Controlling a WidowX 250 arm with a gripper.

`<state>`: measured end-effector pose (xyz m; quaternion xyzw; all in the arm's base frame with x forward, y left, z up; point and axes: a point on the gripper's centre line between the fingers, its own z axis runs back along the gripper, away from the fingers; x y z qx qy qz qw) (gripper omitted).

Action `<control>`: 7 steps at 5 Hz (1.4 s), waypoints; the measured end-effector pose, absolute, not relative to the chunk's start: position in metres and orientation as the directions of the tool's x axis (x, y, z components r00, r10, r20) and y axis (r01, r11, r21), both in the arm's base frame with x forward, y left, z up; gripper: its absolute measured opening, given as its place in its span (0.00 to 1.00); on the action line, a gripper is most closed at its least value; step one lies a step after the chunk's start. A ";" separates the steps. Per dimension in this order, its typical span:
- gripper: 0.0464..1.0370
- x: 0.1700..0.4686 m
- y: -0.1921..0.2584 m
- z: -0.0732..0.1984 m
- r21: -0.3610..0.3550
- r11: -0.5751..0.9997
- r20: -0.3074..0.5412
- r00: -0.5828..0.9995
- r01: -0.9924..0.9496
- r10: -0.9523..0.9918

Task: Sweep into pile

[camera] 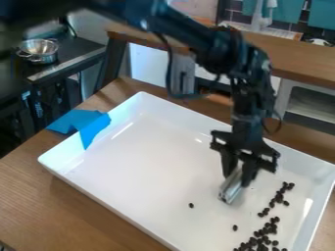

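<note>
Dark beans [265, 234] are lying in the white tray [144, 162], cameraward and right of the jaws [237, 178]; a silvery tool [229, 190] is being gripped, its long axis slanting down-left.

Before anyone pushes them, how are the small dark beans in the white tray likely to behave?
The dark beans look small and rounded, so they would probably roll or scatter. The white tray looks smooth, so they may slide easily.
</note>
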<state>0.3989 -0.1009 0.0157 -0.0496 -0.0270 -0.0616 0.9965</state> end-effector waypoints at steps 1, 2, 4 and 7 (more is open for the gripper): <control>0.33 0.398 -0.079 0.027 -0.111 0.988 0.070 0.993 0.107 -0.099; 0.33 0.396 -0.079 0.025 -0.101 0.990 0.056 0.994 0.100 -0.094; 0.33 0.395 -0.076 0.033 -0.045 0.996 0.024 0.997 0.079 -0.078; 0.33 0.419 -0.052 -0.002 0.038 0.999 -0.009 1.000 -0.024 0.024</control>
